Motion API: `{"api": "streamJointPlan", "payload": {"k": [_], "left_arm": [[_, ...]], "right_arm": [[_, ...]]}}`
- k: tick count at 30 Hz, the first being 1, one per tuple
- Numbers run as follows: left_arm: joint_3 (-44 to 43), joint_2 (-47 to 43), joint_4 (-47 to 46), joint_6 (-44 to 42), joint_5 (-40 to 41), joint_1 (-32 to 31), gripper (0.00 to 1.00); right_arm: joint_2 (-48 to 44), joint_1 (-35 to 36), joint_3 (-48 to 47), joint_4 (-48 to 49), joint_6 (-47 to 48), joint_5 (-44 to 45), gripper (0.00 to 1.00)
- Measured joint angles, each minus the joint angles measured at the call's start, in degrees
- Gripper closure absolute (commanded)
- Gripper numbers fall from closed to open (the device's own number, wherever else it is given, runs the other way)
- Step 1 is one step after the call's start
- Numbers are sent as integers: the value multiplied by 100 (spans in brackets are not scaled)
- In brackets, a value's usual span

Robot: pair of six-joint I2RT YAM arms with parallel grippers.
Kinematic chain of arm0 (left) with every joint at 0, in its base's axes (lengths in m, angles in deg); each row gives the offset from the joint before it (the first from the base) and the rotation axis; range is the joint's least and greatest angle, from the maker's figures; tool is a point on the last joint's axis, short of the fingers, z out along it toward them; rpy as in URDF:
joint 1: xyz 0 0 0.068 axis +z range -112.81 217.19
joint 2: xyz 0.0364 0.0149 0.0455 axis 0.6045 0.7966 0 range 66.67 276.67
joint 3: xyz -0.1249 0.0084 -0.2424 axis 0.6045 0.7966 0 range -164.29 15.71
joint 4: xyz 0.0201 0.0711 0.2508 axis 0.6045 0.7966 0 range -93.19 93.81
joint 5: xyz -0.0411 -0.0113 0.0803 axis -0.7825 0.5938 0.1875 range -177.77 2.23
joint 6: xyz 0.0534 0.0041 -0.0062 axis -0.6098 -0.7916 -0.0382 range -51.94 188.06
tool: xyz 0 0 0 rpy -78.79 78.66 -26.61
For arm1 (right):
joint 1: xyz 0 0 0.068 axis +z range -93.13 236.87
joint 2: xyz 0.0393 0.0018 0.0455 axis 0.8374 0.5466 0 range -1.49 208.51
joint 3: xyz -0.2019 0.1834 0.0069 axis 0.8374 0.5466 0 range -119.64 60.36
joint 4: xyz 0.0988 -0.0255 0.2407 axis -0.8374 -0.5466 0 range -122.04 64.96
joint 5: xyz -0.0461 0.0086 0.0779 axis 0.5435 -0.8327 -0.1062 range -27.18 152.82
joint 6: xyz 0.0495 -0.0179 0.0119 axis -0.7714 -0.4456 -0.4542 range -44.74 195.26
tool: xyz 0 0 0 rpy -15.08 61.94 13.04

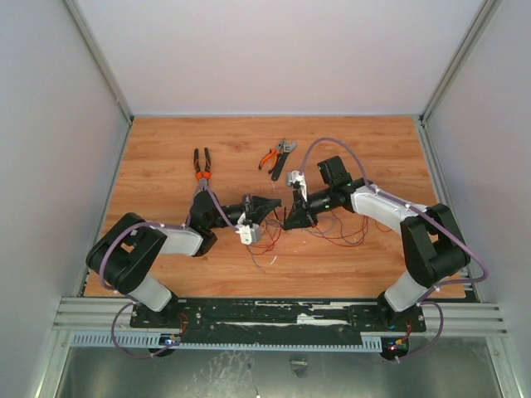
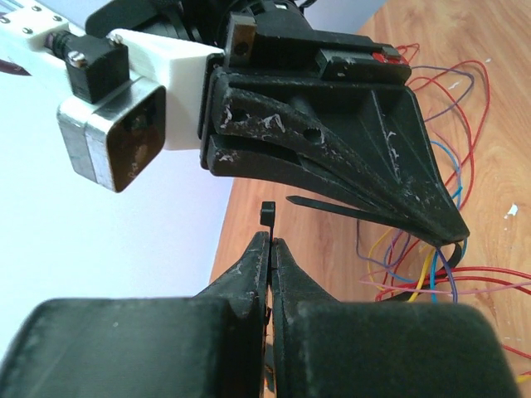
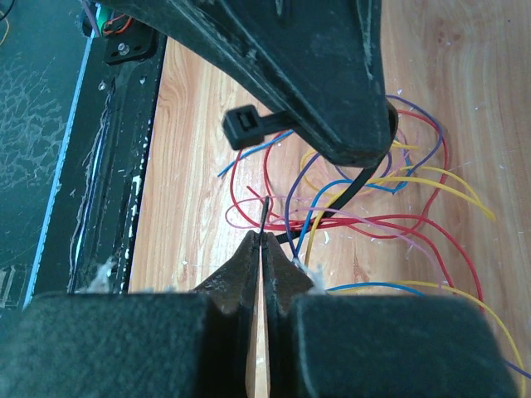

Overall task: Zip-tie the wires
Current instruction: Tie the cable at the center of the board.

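While the zip tie (image 3: 338,199) hangs between the two arms over the middle of the table (image 1: 166,141), its ends have not yet met. Its square head (image 3: 247,127) pokes out of the left claw (image 2: 270,242), which is pinched narrow on it. Its thin tip (image 3: 264,207) stands up out of the right claw (image 3: 261,240), likewise pressed tight on the strap. Between the two grips the strap bends down among the wires (image 3: 365,222), a loose spread of red, yellow, blue and purple loops lying on the wood just beside and under the right claw (whether the bend really takes in the whole bunch cannot be told from these views).

I judge the step in hand to be threading: the loop is formed, and the tip sits near the head but apart from it. The next move calls for lining the tip up with the slot in the head, pushing it through, then taking a fresh grip past the head to pull the loop snug.

Two pairs of orange-handled pliers (image 1: 202,168) (image 1: 276,157) lie farther back, well apart from the work.
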Motion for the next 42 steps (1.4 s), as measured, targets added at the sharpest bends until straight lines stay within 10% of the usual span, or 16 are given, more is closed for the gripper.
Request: {"api": "streamJointPlan", "payload": {"k": [42], "left_arm": [[-155, 494, -175, 201, -74, 11, 100]], "right_arm": [[111, 155, -155, -310, 138, 293, 100]]}}
